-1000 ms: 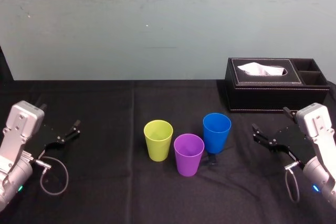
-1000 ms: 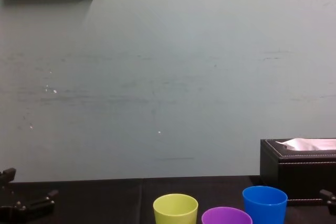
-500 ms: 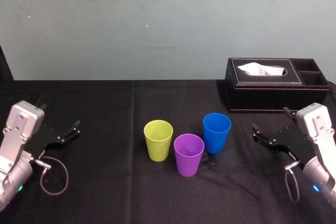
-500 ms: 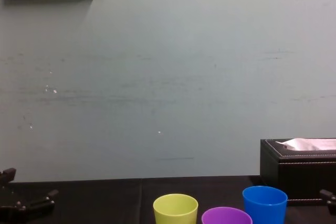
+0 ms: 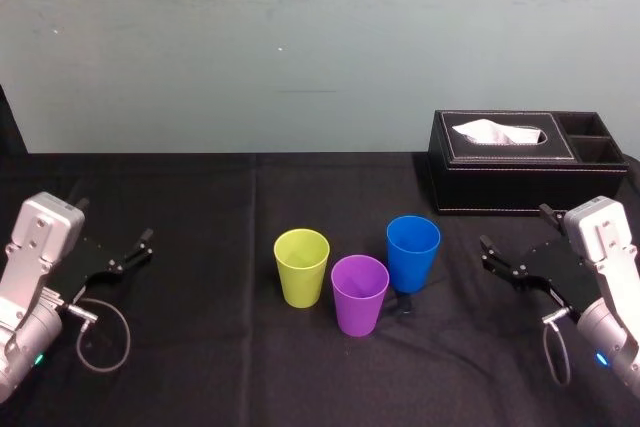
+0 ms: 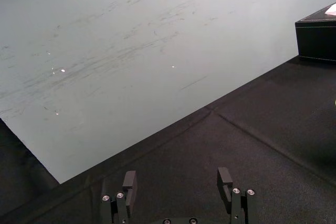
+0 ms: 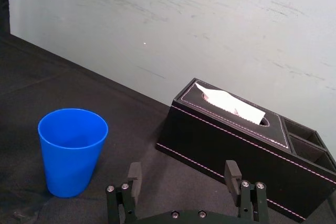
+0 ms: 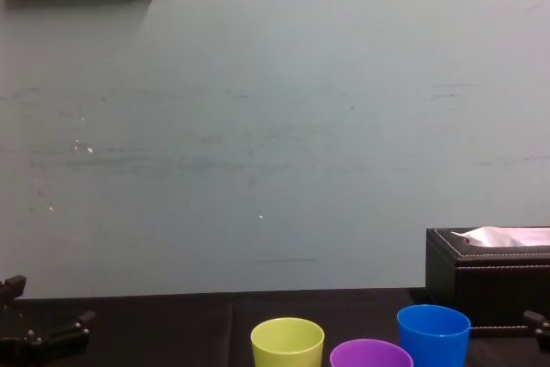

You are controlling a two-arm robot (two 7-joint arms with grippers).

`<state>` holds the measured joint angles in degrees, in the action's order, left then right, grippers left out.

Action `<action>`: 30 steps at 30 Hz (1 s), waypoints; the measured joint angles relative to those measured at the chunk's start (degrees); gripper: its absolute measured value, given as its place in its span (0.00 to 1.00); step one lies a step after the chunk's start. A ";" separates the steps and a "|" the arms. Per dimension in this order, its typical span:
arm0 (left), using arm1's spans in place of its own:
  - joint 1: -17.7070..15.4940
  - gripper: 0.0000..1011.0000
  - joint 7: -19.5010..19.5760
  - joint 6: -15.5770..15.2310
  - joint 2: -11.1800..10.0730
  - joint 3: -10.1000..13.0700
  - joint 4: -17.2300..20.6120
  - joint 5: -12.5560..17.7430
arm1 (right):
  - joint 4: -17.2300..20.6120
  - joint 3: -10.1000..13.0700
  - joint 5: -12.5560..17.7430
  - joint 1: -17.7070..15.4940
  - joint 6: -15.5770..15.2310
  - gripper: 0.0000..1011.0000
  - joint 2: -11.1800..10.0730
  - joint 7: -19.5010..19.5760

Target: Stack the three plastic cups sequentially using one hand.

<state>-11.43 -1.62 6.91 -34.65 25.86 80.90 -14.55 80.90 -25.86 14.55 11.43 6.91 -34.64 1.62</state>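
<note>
Cups (image 5: 360,292) in unchanged positions.

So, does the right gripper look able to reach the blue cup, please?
Probably yes: only bare cloth lies between the open right gripper and the blue cup; the tissue box stands farther back.

Three smooth tapered cups stand upright, mouths up, unstacked and close together on the black counter (image 5: 200,207) just below the head view's centre: the yellow-green cup (image 5: 302,266) at left, the purple cup (image 5: 360,293) lower in the middle, the blue cup (image 5: 413,252) upper right.
</note>
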 joint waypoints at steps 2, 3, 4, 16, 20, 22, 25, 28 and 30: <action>0.00 0.99 0.00 0.00 0.00 0.00 0.00 0.00 | 0.00 0.00 0.00 0.00 0.00 0.99 0.00 0.00; 0.00 0.99 0.00 0.00 0.00 0.00 0.00 0.00 | 0.00 0.00 0.00 0.00 0.00 0.99 0.00 0.00; 0.00 0.99 0.00 0.00 0.00 0.00 0.00 0.00 | 0.00 0.00 0.00 0.00 0.00 0.99 0.00 0.00; 0.00 0.99 0.00 0.00 0.00 0.00 0.00 0.00 | 0.00 0.00 0.00 0.00 0.00 0.99 0.00 0.00; 0.00 0.99 0.00 0.00 0.00 0.00 0.00 0.00 | 0.00 0.00 0.00 0.00 0.00 0.99 0.00 0.00; 0.00 0.99 0.00 0.00 0.00 0.00 0.00 0.00 | 0.00 0.00 0.00 0.00 0.00 0.99 0.00 0.00; 0.00 0.99 0.00 0.00 0.00 0.00 0.00 0.00 | 0.00 0.00 0.00 0.00 0.00 0.99 0.00 0.00; 0.00 0.99 0.00 0.00 0.00 0.00 0.00 0.00 | 0.00 0.00 0.00 0.00 0.00 0.99 0.00 0.00; 0.00 0.99 0.00 0.00 0.00 0.00 0.00 0.00 | 0.00 0.00 0.00 0.00 0.00 0.99 0.00 0.00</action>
<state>-11.43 -1.62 6.91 -34.65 25.86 80.90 -14.55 80.90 -25.86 14.55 11.43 6.91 -34.64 1.62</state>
